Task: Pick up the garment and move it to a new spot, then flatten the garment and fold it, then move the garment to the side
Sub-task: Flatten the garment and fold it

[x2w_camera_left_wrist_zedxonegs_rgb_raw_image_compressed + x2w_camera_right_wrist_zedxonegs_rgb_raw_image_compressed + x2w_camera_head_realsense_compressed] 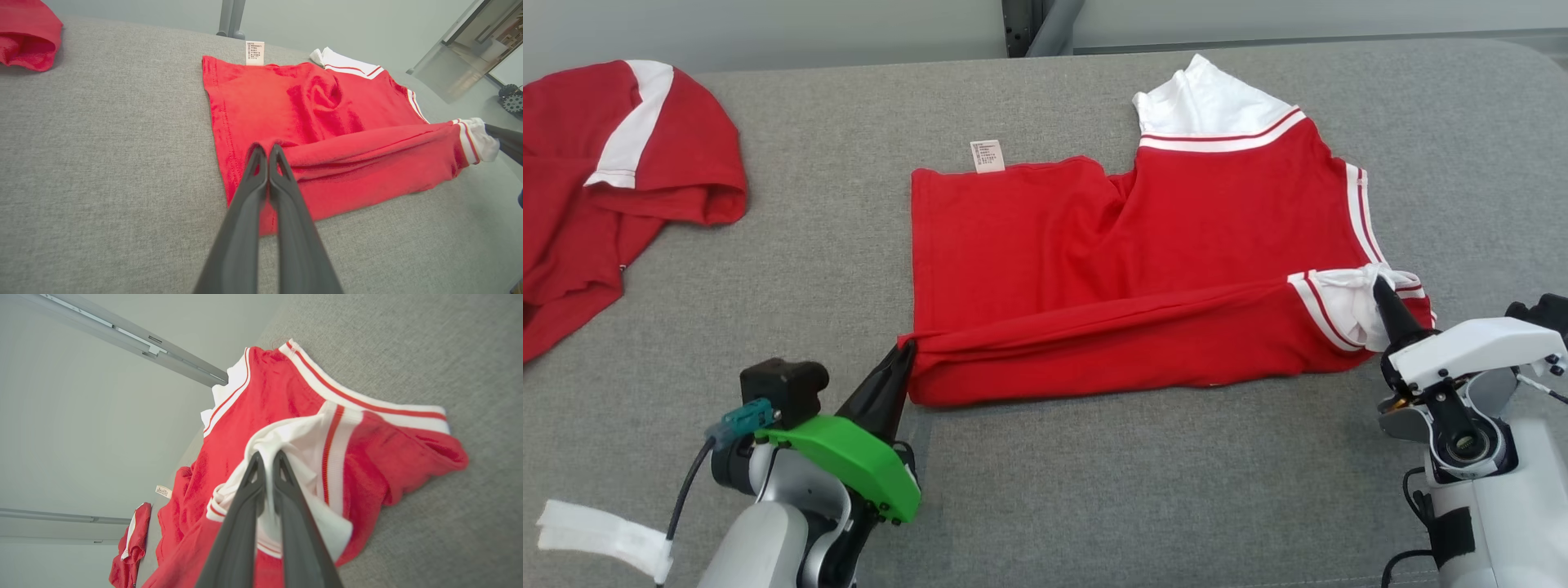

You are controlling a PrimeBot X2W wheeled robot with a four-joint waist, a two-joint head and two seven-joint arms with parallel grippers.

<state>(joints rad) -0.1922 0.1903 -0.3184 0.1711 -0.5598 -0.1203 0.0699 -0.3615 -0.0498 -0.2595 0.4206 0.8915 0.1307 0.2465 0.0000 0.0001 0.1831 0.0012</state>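
Along the bench's (1111, 490) near edge, both hands were clamped shut on the garment (1094, 253) lying mid-bench: left hand (905, 351) pinching its hem corner, right hand (1380, 286) its white sleeve cuff (1343, 310). Folding step, I'd say. Next, that raised near edge needed letting go. A spare red shirt (613, 180) sat at the far-left corner.

White care label (254, 53) on red garment (286, 114), print — too small to read

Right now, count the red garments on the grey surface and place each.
2. One garment lies mid-surface, its near edge pinched by the left claw and right claw. The second garment is bunched at the far left, partly cut off; more may be hidden.
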